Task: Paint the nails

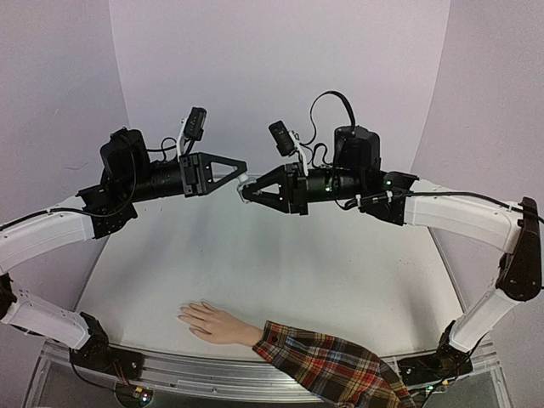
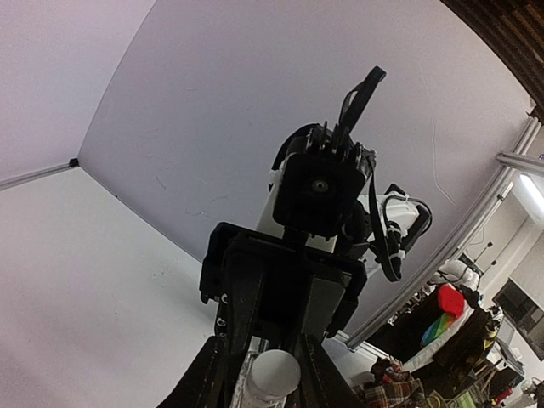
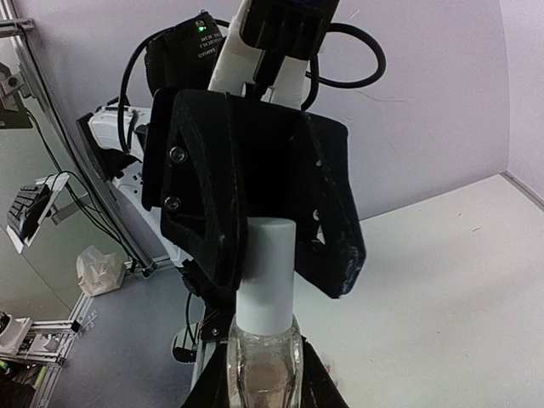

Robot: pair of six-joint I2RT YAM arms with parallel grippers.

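A beige mannequin hand [image 1: 217, 324] in a red plaid sleeve [image 1: 331, 367] lies palm down at the table's near edge. The nails [image 1: 182, 317] point left and are too small to make out. High above the table's middle both arms meet tip to tip. My right gripper [image 1: 246, 192] [image 3: 263, 387] is shut on the clear glass bottle [image 3: 263, 365], holding it up in the air. My left gripper [image 1: 243, 173] [image 2: 274, 384] faces it, its fingers open on either side of the bottle's white cap [image 2: 274, 372] [image 3: 265, 272].
The white table [image 1: 340, 272] runs back to a curved white wall. An aluminium rail [image 1: 195, 374] lines the near edge between the arm bases. Beyond the table, the left wrist view shows room clutter [image 2: 442, 327].
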